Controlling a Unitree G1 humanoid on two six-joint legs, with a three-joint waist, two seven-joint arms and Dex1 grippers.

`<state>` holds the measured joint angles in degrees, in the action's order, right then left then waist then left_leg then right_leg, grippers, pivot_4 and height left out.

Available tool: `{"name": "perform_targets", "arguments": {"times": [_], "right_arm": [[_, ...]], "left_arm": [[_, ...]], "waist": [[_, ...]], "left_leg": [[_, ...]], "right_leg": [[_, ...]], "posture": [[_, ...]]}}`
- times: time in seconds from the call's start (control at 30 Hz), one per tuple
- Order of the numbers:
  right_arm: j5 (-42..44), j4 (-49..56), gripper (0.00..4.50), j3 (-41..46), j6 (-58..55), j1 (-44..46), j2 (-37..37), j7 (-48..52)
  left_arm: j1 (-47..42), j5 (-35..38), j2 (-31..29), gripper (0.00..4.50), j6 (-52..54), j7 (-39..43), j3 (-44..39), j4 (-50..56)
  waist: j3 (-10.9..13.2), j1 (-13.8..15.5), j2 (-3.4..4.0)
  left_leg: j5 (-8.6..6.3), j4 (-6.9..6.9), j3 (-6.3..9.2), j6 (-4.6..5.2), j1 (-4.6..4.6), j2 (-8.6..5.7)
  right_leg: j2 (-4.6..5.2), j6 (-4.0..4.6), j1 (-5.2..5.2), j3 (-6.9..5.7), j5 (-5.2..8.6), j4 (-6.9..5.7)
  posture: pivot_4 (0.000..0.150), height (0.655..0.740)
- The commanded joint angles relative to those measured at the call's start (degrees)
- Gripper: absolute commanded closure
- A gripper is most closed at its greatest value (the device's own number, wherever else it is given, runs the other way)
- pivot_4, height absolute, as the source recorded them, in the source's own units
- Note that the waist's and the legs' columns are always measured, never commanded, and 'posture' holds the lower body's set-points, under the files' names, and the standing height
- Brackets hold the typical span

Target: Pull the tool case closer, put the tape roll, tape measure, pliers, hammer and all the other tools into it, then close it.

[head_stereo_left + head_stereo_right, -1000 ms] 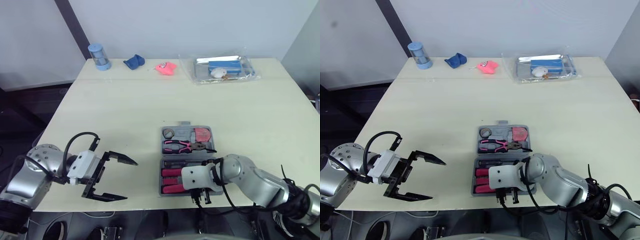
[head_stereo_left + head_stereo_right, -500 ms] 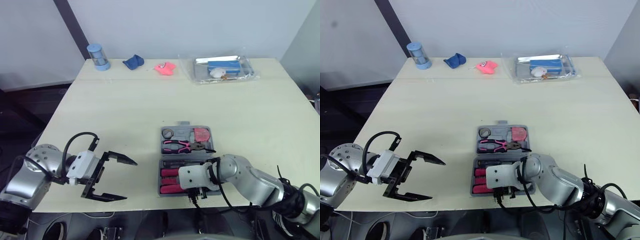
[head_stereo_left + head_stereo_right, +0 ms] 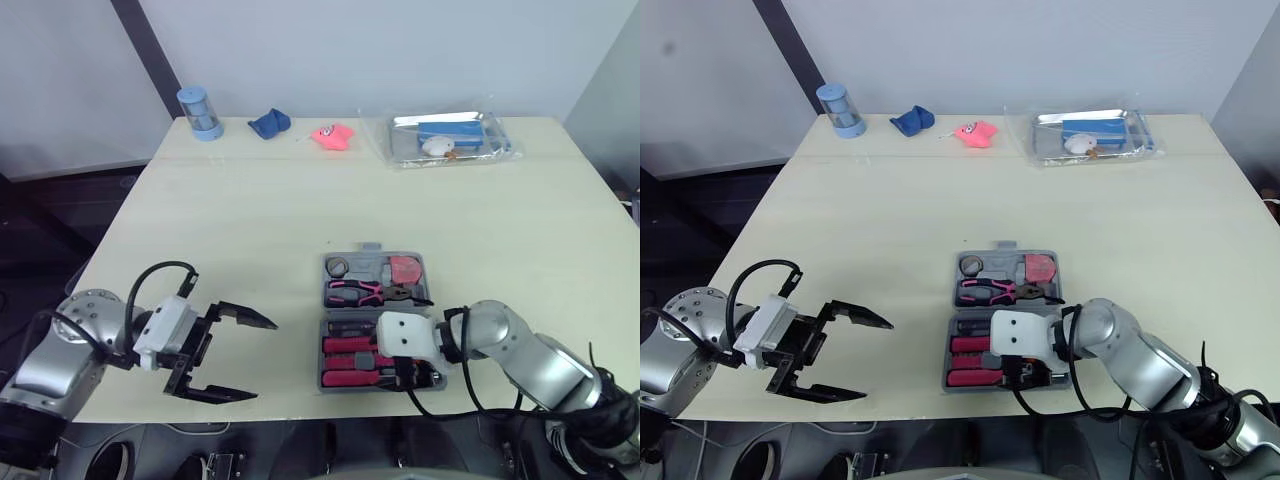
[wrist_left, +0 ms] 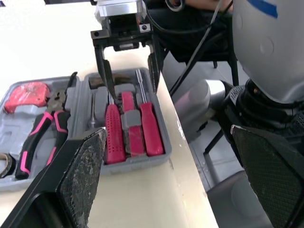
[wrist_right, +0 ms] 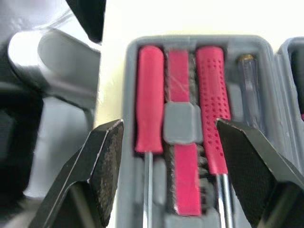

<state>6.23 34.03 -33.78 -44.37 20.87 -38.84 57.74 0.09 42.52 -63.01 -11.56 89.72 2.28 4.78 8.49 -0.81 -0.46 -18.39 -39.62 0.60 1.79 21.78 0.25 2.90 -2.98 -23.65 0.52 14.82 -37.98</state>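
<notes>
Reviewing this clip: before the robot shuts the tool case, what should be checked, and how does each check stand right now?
1. Tool case close to the table's near edge: ok.
2. Pliers lying in the case's far half: ok.
3. Red-handled screwdrivers seated in the near half: ok.
4. Hammer in the case: cannot tell.
5. Right gripper clear of the closing path: not ok. It is open, holds nothing, and hangs over the near half.
6. Left gripper open and off to the case's left: ok.

The table (image 3: 250, 220) carries an open tool case (image 3: 372, 252), canister (image 3: 201, 113), cloth (image 3: 269, 124), pink toy (image 3: 331, 136) and tray (image 3: 405, 150).
</notes>
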Motion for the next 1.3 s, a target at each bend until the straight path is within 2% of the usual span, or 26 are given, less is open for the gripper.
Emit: {"name": "perform_targets", "arguments": {"times": [0.03,0.07,0.17,0.2,0.27,0.9,1.07,1.3], "right_arm": [[2.4,-0.6,1.72,3.3,6.8,-2.4,0.2,0.6],[2.3,-1.7,2.18,3.2,8.9,-3.0,0.3,0.8],[1.7,-5.2,3.11,2.3,15.3,-4.6,0.6,1.5],[1.5,-6.5,3.66,2.2,17.3,-5.0,0.8,1.9],[1.3,-8.8,4.46,2.3,20.0,-5.6,1.3,2.2],[-6.2,-22.3,4.46,-1.1,31.7,-8.6,2.3,3.6],[-3.2,-19.9,4.46,2.7,30.6,-9.2,3.4,2.6],[3.9,-13.4,4.46,12.7,26.6,-13.0,3.1,-0.4]], "left_arm": [[-1.0,1.4,0.6,0.0,1.5,2.8,-1.6,2.0],[-1.2,1.3,0.8,0.0,1.8,2.8,-1.6,2.0],[-1.8,1.2,1.5,0.0,2.7,2.8,-1.7,2.3],[-2.0,1.2,1.7,0.0,3.0,2.8,-1.8,2.4],[-2.1,1.3,1.9,0.0,3.3,2.8,-1.9,2.5],[-1.7,0.4,2.4,0.0,3.4,2.8,-2.1,2.5],[-1.4,0.2,2.8,0.0,3.5,2.8,-2.5,2.5],[-1.1,-0.4,5.8,0.0,5.8,1.6,-4.4,2.4]], "waist": [[0.0,0.0,0.0],[0.0,0.0,0.0],[0.0,0.0,0.0],[0.0,0.0,0.0],[0.0,0.0,-0.01],[0.0,0.0,-0.01],[0.0,0.1,-0.03],[0.0,0.2,-0.02]], "left_leg": [[0.0,0.0,0.0,0.0,0.0,0.0],[0.0,0.0,0.0,0.0,-0.01,0.0],[0.0,0.0,-0.01,0.0,-0.02,-0.01],[0.0,0.0,-0.01,0.0,-0.02,0.0],[0.0,0.0,-0.03,-0.01,-0.02,-0.01],[0.01,0.0,-0.04,-0.02,-0.06,0.0],[0.01,0.0,-0.03,-0.02,-0.08,0.0],[0.01,-0.01,-0.02,-0.02,-0.05,0.0]], "right_leg": [[0.0,0.0,0.0,0.0,0.0,0.0],[0.0,0.0,0.01,0.0,0.0,0.0],[-0.01,0.0,0.01,0.0,0.0,0.0],[-0.01,0.0,0.01,0.01,0.0,0.0],[-0.01,0.0,0.01,0.02,0.0,0.0],[-0.02,0.0,0.03,0.03,0.0,-0.01],[-0.03,0.0,0.06,0.03,0.0,-0.03],[-0.02,0.0,0.06,0.03,0.0,-0.02]], "posture": [[0.15,0.74],[0.15,0.74],[0.15,0.74],[0.15,0.74],[0.15,0.74],[0.15,0.74],[0.15,0.74],[0.15,0.74]]}}
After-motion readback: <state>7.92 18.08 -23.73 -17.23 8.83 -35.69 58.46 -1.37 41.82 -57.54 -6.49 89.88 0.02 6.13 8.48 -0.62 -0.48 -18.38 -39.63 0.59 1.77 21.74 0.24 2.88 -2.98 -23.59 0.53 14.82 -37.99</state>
